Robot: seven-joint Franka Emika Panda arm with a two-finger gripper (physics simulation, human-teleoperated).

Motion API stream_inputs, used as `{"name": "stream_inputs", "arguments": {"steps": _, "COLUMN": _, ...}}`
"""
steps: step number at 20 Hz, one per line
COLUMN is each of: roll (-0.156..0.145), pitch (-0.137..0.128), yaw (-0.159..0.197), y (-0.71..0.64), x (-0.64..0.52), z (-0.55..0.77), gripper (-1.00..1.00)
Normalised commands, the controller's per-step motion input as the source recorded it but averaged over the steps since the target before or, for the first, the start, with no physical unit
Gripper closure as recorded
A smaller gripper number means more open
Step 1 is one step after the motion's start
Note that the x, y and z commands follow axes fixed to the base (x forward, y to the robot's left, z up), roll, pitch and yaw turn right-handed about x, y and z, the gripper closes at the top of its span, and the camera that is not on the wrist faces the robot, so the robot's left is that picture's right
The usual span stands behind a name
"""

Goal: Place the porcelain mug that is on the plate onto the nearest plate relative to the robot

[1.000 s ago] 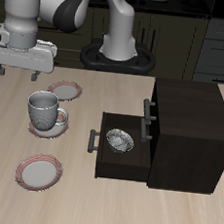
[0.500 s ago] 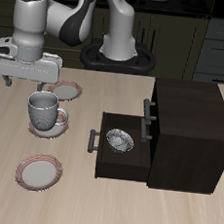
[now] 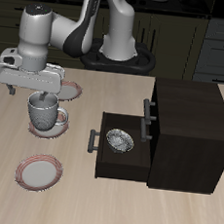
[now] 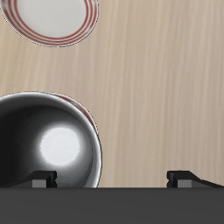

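pale wooden tabletop [image 3: 171, 218] carries three pink-rimmed plates in a row near one end. the porcelain mug [image 3: 43, 111] stands upright on the plate [image 3: 52, 124] in the middle of that row. the nearest plate [image 3: 67, 89] lies just behind it toward the robot's base, partly hidden by the arm, and a third plate [image 3: 38, 171] lies toward the table's front edge. the gripper [image 3: 30, 88] hangs just above the mug, fingers spread apart and holding nothing. beside the mug stands a dark cabinet [image 3: 185, 131] with its drawer [image 3: 115, 146] pulled open, a small patterned grey bowl [image 3: 119, 139] inside. from the wrist, the mug's rim [image 4: 94, 149] sits partly between the two fingertips [image 4: 42, 178].
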Motion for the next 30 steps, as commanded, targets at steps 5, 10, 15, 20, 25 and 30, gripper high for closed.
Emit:
{"name": "stream_inputs", "arguments": {"steps": 5, "roll": 0.017, "pitch": 0.035, "yaw": 0.006, "y": 0.07, "x": 0.09, "z": -0.48, "gripper": -1.0}}
{"name": "stream_inputs", "arguments": {"steps": 10, "roll": 0.036, "pitch": 0.069, "yaw": -0.031, "y": 0.09, "x": 0.1, "z": -0.49, "gripper": 1.0}}
{"name": "stream_inputs", "arguments": {"steps": 15, "roll": 0.005, "pitch": 0.015, "yaw": -0.024, "y": 0.02, "x": 0.0, "z": -0.08, "gripper": 1.0}}
{"name": "stream_inputs", "arguments": {"steps": 20, "roll": -0.013, "pitch": -0.013, "yaw": -0.025, "y": -0.1, "x": 0.0, "z": 0.12, "gripper": 1.0}}
{"name": "stream_inputs", "arguments": {"steps": 25, "roll": -0.009, "pitch": -0.041, "yaw": -0.028, "y": 0.01, "x": 0.01, "z": 0.2, "gripper": 1.0}}
{"name": "stream_inputs", "arguments": {"steps": 30, "roll": 0.029, "pitch": -0.06, "yaw": -0.006, "y": 0.18, "x": -0.18, "z": 0.38, "gripper": 1.0}}
